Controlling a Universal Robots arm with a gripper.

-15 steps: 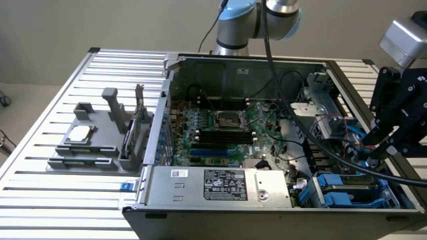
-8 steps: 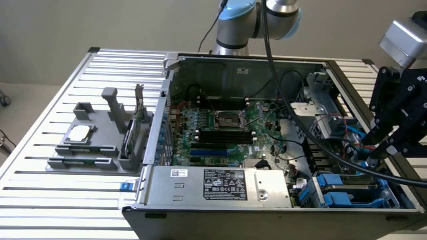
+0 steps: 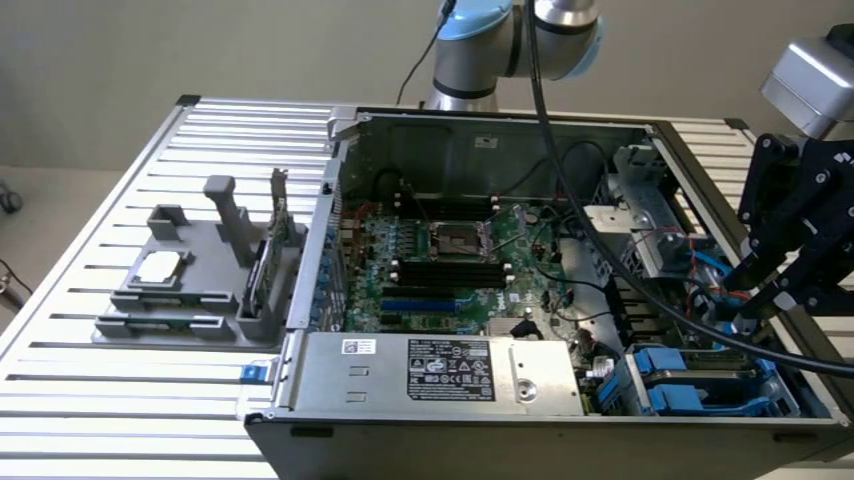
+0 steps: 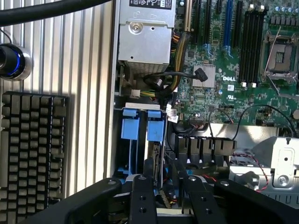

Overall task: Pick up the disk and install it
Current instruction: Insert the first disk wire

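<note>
Black gripper fingers pinch the disk edge-on, down in the drive bay at the near corner of the case, on the exterior view's right. Installing seems underway; seating demands staying square to the slot.

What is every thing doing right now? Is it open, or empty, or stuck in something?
Big grey metal computer case: open, cover off.
Square metal chip socket: empty.
Small square silver chip: lying on the grey plastic holder, outside the case.
Silver-grey disk in its blue plastic carrier: standing on edge inside the case.
Black claw: down inside the case, right at the disk.
</note>
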